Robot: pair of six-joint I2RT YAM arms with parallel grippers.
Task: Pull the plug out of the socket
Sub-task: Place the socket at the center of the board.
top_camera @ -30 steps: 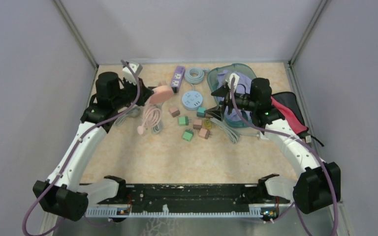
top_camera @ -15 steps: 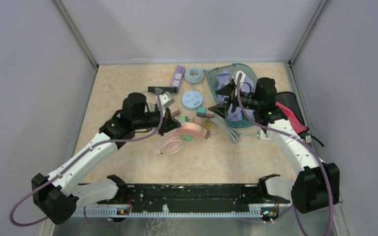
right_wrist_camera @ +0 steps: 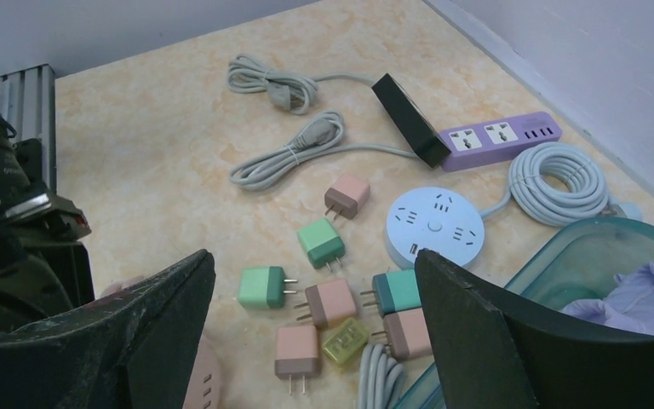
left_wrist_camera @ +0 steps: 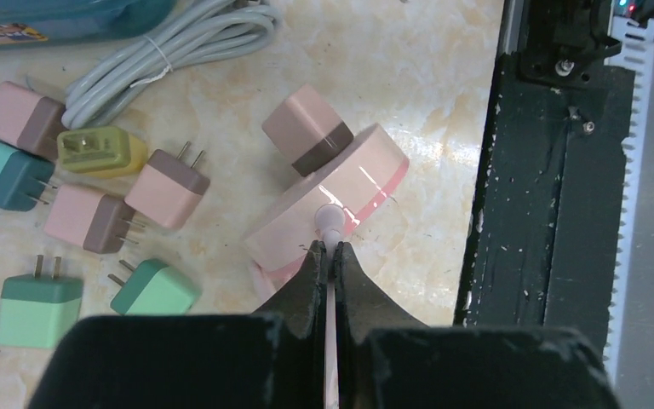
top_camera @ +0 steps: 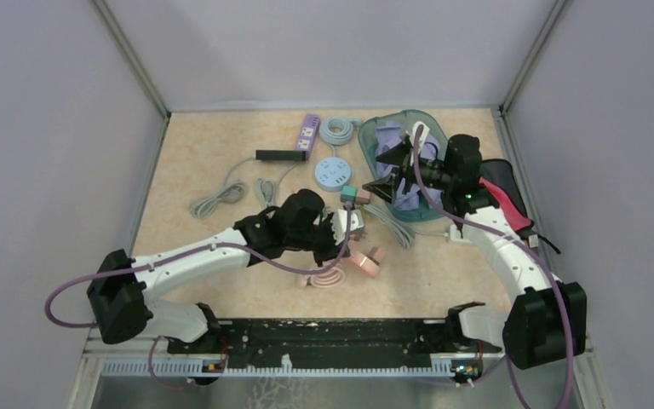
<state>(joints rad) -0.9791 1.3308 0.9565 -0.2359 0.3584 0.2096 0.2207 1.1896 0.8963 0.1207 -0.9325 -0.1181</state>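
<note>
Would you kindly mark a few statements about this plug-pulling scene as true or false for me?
1. The left gripper is shut on the pink cord of the pink round socket. True.
2. The pink-and-brown plug lies loose, out of the pink round socket. False: the plug sits plugged into the socket.
3. The right gripper is open and holds nothing. True.
4. The purple power strip lies inside the teal basin. False: the strip lies on the table, outside the basin, next to the white cable coil.
</note>
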